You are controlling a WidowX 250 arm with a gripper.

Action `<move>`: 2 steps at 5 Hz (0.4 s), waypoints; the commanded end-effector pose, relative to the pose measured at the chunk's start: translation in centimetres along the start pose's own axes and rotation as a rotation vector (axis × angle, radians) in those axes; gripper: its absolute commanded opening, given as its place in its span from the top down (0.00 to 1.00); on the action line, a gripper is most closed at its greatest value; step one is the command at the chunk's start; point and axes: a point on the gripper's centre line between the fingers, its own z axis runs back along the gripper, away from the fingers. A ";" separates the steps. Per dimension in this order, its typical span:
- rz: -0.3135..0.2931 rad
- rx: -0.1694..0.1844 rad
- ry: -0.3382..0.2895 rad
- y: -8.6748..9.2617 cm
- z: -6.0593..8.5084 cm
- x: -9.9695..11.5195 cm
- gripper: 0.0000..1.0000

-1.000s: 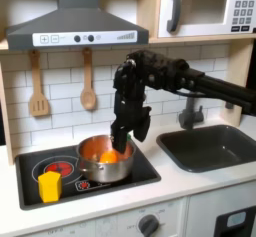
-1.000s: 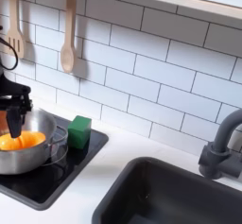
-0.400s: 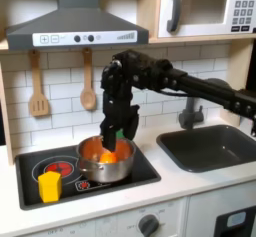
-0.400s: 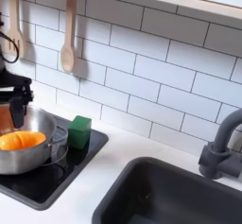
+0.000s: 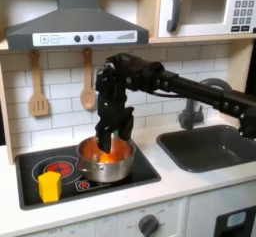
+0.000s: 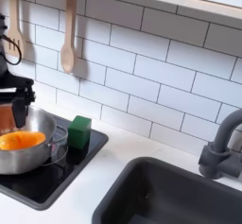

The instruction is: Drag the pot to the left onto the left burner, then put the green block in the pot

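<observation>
Jaws: point downward into the pot, tips at or just inside its rim on the first exterior view's left side; they are apart.

Gripper (image 5: 104, 141): black, hanging vertically from the black arm (image 5: 170, 81), which reaches in from the first exterior view's right; in the second exterior view it sits at the frame's left edge (image 6: 11, 105), above the pot's far side.

Pot (image 5: 106, 158): shiny metal, upright, on the black cooktop (image 5: 140, 171); holds an orange round piece (image 5: 108, 156); in the second exterior view the pot (image 6: 28, 150) lies at lower left, the orange piece (image 6: 19, 140) inside it.

Left burner (image 5: 58, 168): red printed rings, on the first exterior view's left part of the cooktop; the pot stands to its right, its rim near or just over the burner's edge.

Green block (image 6: 79, 131): on the cooktop, just beside the pot on the second exterior view's right, outside it.

Yellow cup-like piece (image 5: 49, 186): upright at the cooktop's front left corner in the first exterior view, apart from the pot.

Surroundings: white tiled wall; two wooden utensils (image 5: 88, 91) hanging on it; sink (image 5: 210, 146) and grey faucet (image 6: 219, 147) to the right in both exterior views.
</observation>
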 end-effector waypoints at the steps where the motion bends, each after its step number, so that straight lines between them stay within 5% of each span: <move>1: 0.007 0.040 0.033 0.2 -0.8 0.2 0.00; 2: 0.001 0.048 0.039 0.0 -1.2 0.2 0.00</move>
